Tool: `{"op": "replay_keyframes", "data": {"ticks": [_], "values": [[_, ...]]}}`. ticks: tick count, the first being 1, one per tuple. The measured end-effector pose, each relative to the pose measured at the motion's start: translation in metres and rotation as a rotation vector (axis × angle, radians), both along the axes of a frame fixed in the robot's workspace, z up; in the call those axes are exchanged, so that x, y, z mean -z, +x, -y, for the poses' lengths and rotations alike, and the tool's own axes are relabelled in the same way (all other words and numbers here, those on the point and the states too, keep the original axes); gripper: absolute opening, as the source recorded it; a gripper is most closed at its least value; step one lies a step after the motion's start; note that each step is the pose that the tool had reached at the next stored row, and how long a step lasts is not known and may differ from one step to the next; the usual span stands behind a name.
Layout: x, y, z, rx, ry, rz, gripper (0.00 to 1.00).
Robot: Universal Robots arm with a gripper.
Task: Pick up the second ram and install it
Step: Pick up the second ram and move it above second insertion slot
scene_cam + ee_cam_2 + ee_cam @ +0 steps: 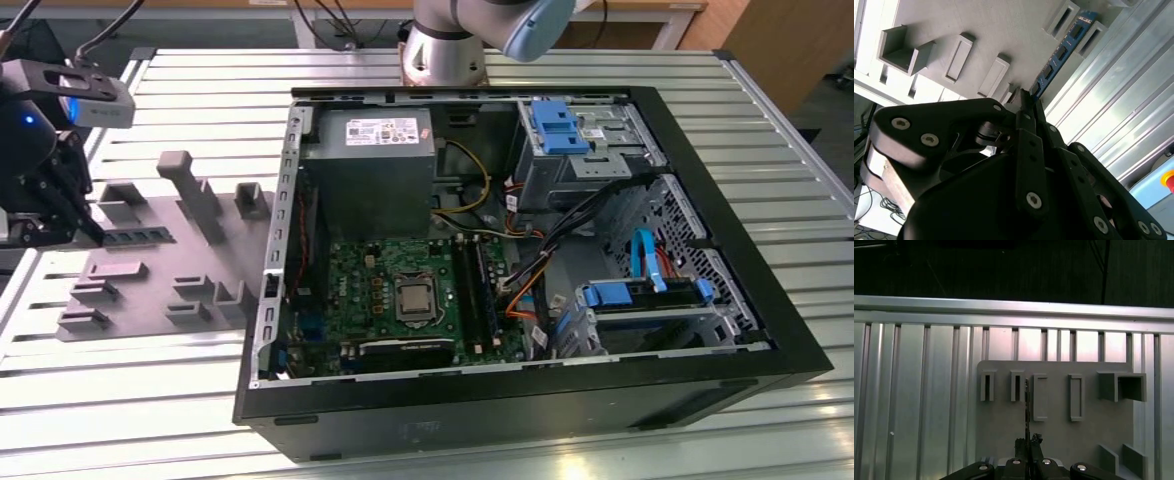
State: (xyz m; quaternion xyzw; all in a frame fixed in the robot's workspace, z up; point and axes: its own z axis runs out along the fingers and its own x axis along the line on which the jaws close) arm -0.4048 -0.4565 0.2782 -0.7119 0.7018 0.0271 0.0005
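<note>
Second ram (1061, 51) seems pinched endwise by our claw (1027, 96); we risk it twisting and snagging the fixture (999, 25) slots.

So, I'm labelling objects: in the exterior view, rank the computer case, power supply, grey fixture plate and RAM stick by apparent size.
1. computer case
2. grey fixture plate
3. power supply
4. RAM stick
Plate and power supply look fairly close, so that pair is less certain.
</note>
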Motion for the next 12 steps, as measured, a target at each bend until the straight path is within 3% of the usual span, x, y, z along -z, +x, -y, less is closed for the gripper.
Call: {"op": "replay_keyframes", "data": {"ticks": [12], "values": [[-0.0087,0.0000,-0.0017,0.000,-0.0038,0.0001,0.14]]}}
